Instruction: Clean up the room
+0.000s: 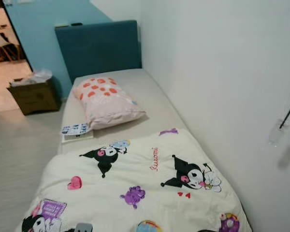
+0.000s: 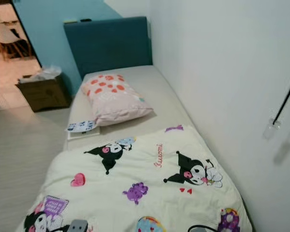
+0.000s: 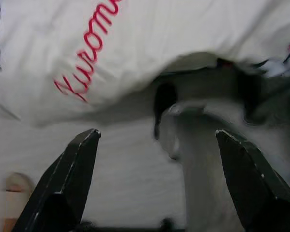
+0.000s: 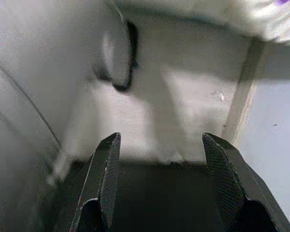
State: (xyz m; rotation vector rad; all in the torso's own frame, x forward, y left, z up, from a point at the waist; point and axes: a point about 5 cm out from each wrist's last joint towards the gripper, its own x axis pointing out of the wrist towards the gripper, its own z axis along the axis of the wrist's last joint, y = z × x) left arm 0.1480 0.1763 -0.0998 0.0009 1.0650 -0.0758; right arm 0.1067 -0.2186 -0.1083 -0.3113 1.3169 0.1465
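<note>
Left eye view gives you the bed (image 1: 150,92) along the wall, the cartoon-print blanket (image 1: 135,188) spread over its near half, the spotted pillow (image 1: 106,101) lying askew by the headboard, and a booklet (image 1: 76,129) at the mattress edge. Your left gripper (image 3: 154,183) hangs over the floor beside the blanket, fingers released; your right gripper (image 4: 162,183) is likewise spread, holding nothing.
</note>
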